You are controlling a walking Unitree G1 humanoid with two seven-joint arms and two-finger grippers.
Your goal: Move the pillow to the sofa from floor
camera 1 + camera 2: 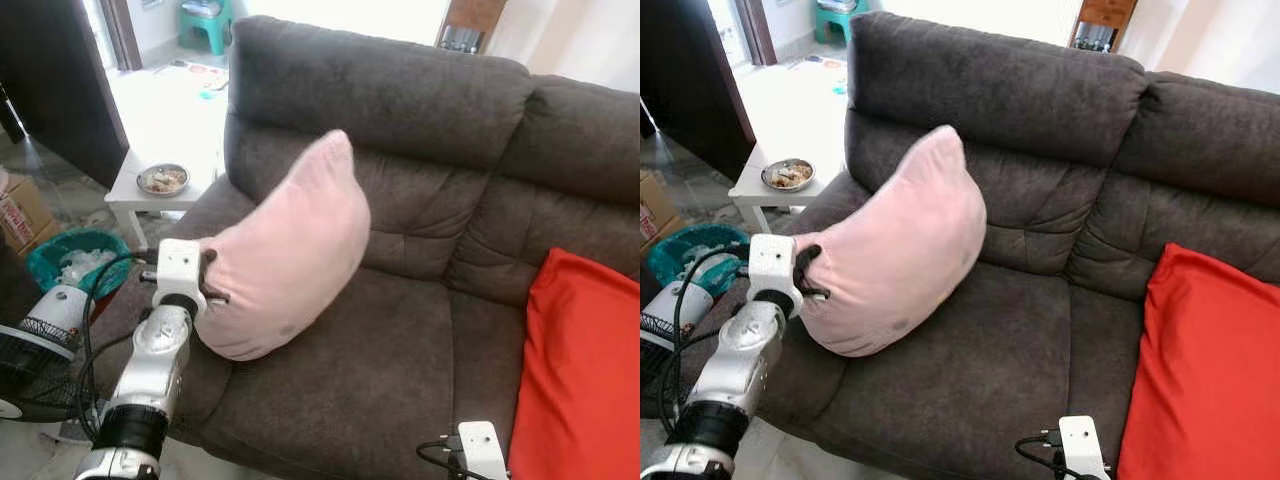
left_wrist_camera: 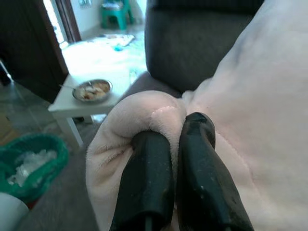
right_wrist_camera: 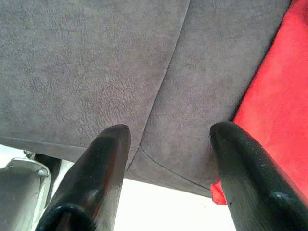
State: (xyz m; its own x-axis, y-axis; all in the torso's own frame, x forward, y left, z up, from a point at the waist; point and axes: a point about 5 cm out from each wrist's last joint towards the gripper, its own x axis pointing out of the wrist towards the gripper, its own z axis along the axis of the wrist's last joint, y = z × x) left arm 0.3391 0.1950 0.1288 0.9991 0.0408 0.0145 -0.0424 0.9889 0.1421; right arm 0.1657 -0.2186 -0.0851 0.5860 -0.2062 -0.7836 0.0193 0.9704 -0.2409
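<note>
Left gripper [image 2: 179,144] is clamped on a bunched corner of the pink pillow [image 1: 295,250], which hangs over the sofa [image 1: 400,340] seat's left end, long axis tilting toward one o'clock. Right gripper [image 3: 168,144] hovers at five o'clock, fingers apart, by the red cushion [image 1: 580,360]. I see no readable writing.

pillow [image 1: 290,250] pale pink | sofa [image 1: 400,100] dark grey | cushion [image 1: 580,370] red

The red cushion [image 1: 580,370] is cut off at the right and bottom edges.
</note>
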